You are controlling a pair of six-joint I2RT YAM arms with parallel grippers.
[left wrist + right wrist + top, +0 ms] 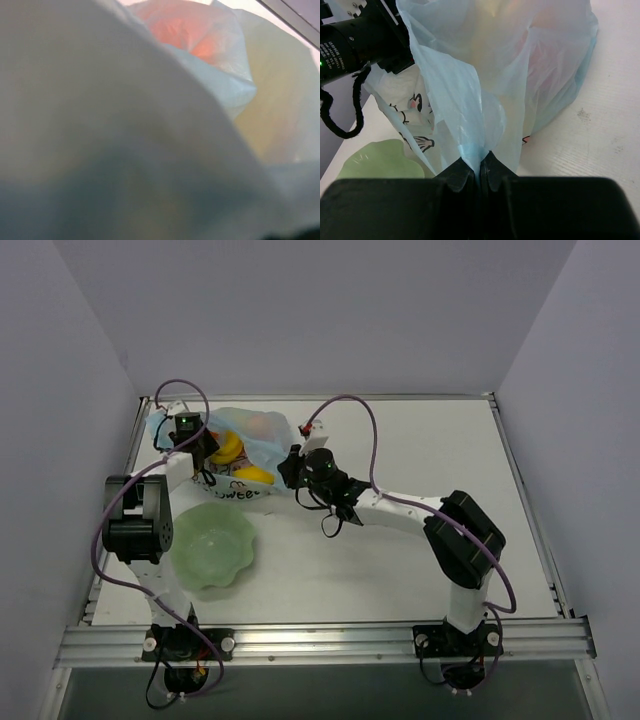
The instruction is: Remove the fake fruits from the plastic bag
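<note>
Our right end effector (pixel 479 171) pinches the crinkly light-blue plastic bag (pixel 520 70), likely to hold it open; whether the left end effector (pixel 203 456) is apart or together we cannot tell.

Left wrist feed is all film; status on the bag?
Right gripper shut on bag edge. Left gripper at bag mouth, jaws apart or together can't be told. Fruits in bag, none in bowl.

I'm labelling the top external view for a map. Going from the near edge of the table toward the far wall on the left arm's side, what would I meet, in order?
left arm's base → pale green bowl → plastic bag
</note>
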